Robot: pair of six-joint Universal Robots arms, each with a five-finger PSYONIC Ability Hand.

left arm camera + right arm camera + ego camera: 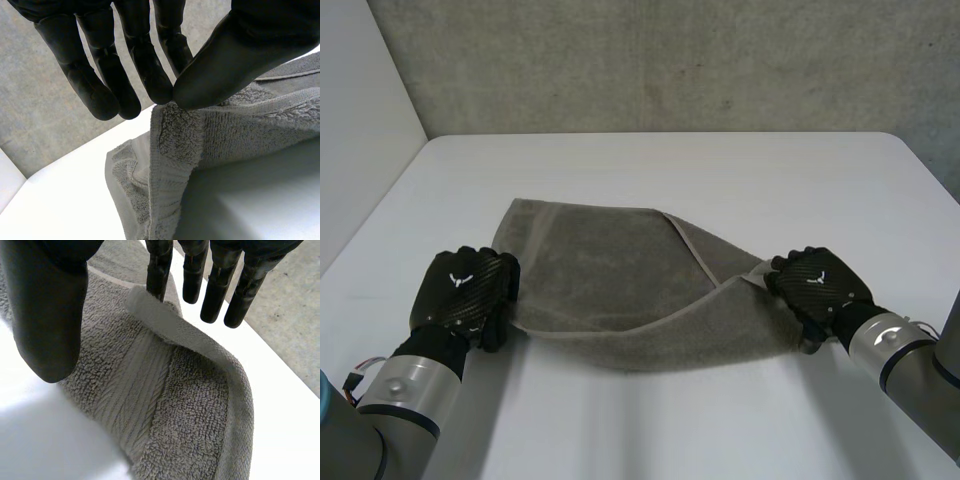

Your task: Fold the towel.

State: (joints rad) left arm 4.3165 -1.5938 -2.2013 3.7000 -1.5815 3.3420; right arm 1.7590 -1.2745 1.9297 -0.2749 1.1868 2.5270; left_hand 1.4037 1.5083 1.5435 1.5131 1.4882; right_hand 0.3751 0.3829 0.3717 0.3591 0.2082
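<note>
Grey terry towel [610,270], just one, sags between two black hands, backs up: left hand [460,290] pinches one corner between thumb and fingertip, right hand [820,282] pinches the other; the rest lies on the table [720,170].

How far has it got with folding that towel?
Early. Done: the left hand and right hand each pinch a near corner of the towel. In hand: its near edge hangs lifted above the table, the far part resting on it. Left: carrying that edge over to the far one and releasing.
</note>
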